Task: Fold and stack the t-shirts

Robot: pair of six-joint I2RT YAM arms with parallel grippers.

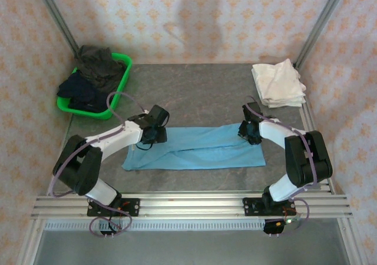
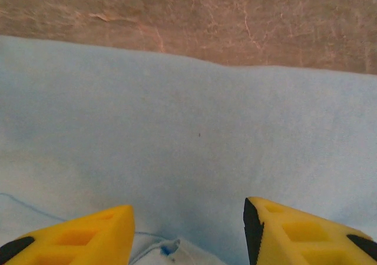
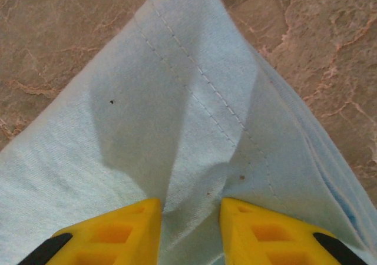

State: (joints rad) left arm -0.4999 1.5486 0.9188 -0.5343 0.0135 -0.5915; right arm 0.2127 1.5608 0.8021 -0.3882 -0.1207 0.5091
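The left arm bends up from its base at the worktop's near edge and reaches in toward the middle. Its left tool points down with the fingers standing apart. The right arm folds in the same way from the near right. Its right tool points down, fingers pinched on a raised fold of the sky-blue t-shirt.

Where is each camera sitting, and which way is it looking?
Top external: high behind the robot, looking down at the table; left arm and right arm show, over the blue t-shirt.
Left wrist: on the left arm, looking down past the left gripper at blue cloth.
Right wrist: on the right arm, looking past the right gripper at the shirt's stitched hem.
Shared: all three see the blue t-shirt.
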